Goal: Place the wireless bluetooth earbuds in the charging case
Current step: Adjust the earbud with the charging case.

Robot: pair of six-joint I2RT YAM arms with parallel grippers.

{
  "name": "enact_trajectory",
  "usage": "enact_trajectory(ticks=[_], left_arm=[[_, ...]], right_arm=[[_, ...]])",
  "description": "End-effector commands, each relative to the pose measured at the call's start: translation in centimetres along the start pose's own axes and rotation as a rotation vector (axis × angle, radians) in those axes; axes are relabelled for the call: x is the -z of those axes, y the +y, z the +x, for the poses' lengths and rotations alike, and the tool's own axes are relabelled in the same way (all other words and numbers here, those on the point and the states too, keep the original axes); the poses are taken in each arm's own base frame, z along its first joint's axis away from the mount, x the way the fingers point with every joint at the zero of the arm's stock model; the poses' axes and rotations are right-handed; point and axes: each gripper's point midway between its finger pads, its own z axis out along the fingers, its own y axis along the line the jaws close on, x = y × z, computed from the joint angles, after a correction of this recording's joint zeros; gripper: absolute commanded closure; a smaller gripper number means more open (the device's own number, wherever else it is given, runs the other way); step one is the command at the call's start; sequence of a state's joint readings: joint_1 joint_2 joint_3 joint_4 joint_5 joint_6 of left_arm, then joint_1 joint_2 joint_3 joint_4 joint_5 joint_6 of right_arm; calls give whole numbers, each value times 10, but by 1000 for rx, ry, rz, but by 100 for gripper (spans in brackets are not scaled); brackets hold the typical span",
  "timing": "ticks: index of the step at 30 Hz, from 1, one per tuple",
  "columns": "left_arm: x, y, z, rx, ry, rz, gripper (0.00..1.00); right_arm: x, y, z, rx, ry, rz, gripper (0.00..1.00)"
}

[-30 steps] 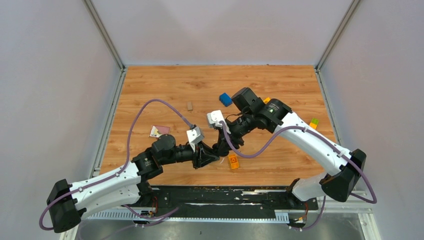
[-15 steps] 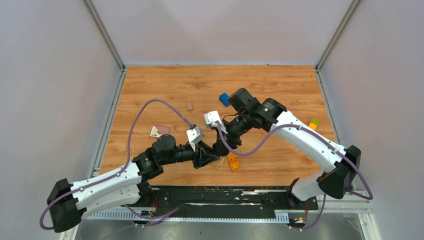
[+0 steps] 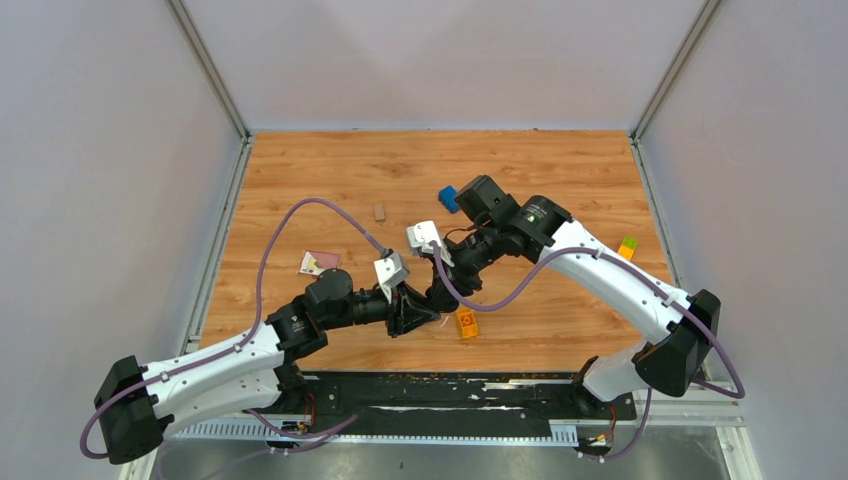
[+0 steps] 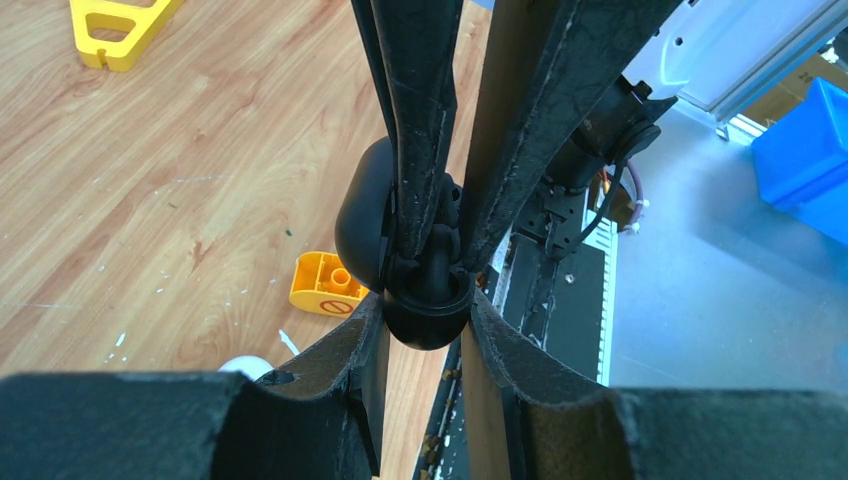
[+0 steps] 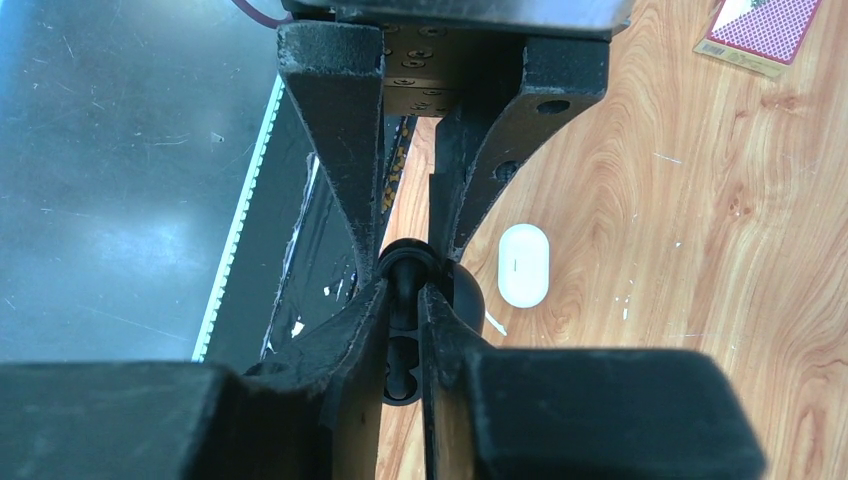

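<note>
The left gripper point(image 4: 425, 312) is clamped on the open black charging case, and the right gripper point(image 5: 403, 296) is pinched on an earbud in that case from the opposite side, above the table's 6 o'clock edge. The earbud is judged light, hard and slick, best held by the stem. One earbud, one black charging case, one white object at its 3 o'clock in the right wrist view, and one orange block point(image 4: 325, 285) are counted.

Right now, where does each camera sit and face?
Top external: above and behind, looking down at the table; left arm and right arm show.
Left wrist: on the left arm, looking past the left end effector at the black charging case.
Right wrist: likewise past the right end effector.
Wrist views share the black case and white object.
</note>
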State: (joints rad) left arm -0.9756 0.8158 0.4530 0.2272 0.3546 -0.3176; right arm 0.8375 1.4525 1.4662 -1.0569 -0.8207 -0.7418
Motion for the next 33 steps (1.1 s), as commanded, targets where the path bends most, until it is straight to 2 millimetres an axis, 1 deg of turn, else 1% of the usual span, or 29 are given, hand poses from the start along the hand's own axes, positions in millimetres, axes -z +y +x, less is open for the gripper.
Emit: enact_trajectory(ticks=[1, 2, 5, 6, 10, 19, 26, 33], left_arm=[[-1, -9, -15, -16, -54, 35, 100], [0, -8, -15, -17, -54, 35, 100], [0, -9, -15, -26, -55, 40, 100], [0, -10, -15, -32, -57, 45, 100], [3, -9, -16, -54, -68, 40, 100], [8, -11, -17, -85, -113, 54, 100], [9, -12, -19, -93, -127, 60, 100], [7, -10, -15, -91, -113, 55, 100]], right_arm=[[2, -2, -12, 36, -22, 8, 84], [2, -2, -13, 36, -22, 8, 86], [2, -3, -14, 35, -24, 6, 99], [1, -3, -14, 33, -25, 4, 100], [0, 1, -14, 30, -32, -14, 100], [8, 7, -22, 30, -80, -31, 100], [8, 8, -25, 3, -110, -47, 100], [12, 6, -27, 0, -125, -37, 100]])
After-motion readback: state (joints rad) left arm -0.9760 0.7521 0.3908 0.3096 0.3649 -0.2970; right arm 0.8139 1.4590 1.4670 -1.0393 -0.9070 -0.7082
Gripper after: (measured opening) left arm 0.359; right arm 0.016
